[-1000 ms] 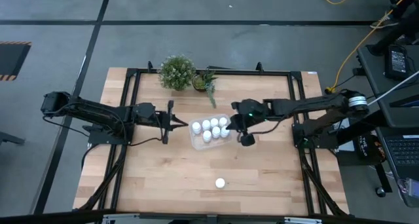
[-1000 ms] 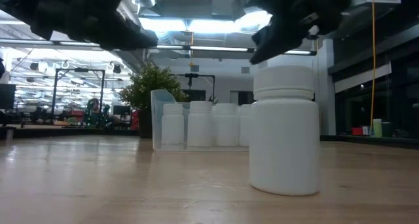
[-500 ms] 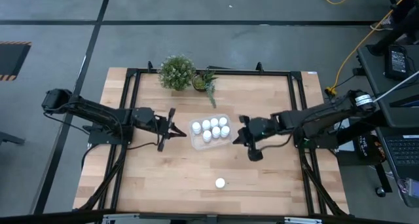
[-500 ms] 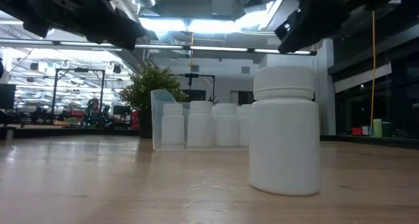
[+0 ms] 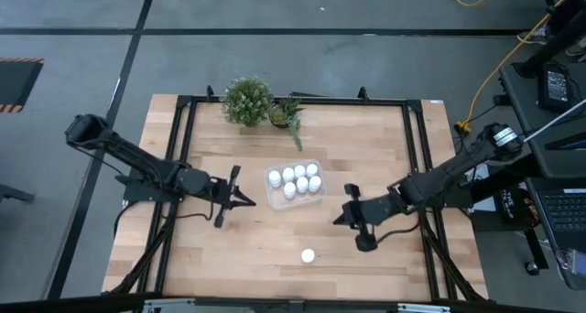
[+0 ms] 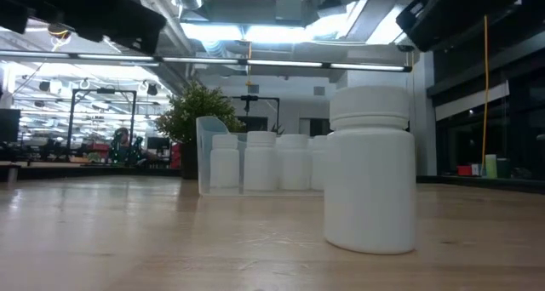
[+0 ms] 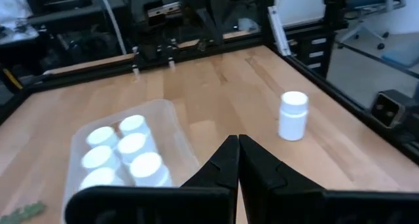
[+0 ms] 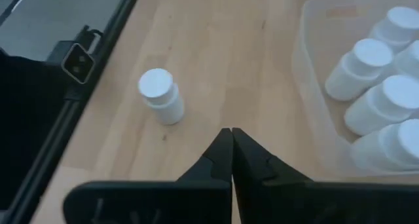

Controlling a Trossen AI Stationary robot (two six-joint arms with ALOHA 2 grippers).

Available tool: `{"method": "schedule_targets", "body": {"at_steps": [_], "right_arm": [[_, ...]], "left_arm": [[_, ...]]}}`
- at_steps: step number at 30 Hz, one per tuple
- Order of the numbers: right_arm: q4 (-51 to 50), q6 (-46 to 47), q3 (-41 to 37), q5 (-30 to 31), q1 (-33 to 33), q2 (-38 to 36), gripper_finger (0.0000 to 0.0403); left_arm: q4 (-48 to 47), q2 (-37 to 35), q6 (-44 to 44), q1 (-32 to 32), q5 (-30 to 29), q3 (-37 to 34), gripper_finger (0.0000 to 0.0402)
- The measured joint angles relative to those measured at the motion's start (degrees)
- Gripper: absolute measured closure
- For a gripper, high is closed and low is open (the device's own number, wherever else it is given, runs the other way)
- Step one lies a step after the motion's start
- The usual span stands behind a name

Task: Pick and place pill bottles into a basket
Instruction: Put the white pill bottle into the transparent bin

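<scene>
- The right gripper (image 5: 341, 216) has pulled away from the basket (image 5: 273, 197): a second ago it hung just beside the basket's right edge, and now it sits well to the basket's near right, over bare table (image 5: 385, 157), closer to the lone bottle (image 5: 309, 255).
- The right arm (image 5: 439, 179) has swung toward the near side, now angled from the far right down toward the near middle.
- The left gripper (image 5: 247, 201) has drawn slightly nearer, still to the left of the basket, and its arm has folded back.
- In the low view both arms have slid almost out of sight.
</scene>
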Motion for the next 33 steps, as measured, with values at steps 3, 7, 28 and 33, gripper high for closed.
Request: {"method": "schedule_targets", "body": {"at_steps": [3, 7, 28, 33], "right_arm": [[-0.02, 1.66, 0.00, 1.73, 2.14, 0.00, 0.0402], [-0.02, 4.32, 0.00, 2.70, 4.27, 0.00, 0.0402], [5.89, 8.32, 2.53, 4.81, 8.35, 7.05, 0.0399], [5.03, 7.12, 6.17, 4.71, 8.39, 10.39, 0.0398]], "left_arm": [[0.00, 0.01, -0.47, -2.81, -1.59, 0.00, 0.0400], [0.00, 0.02, -1.49, -5.17, -3.41, 0.00, 0.0398], [-4.74, 0.01, -0.56, -6.10, -10.51, 0.00, 0.0399], [-5.21, 0.00, 0.22, -6.10, -10.64, 0.02, 0.0394]]}}
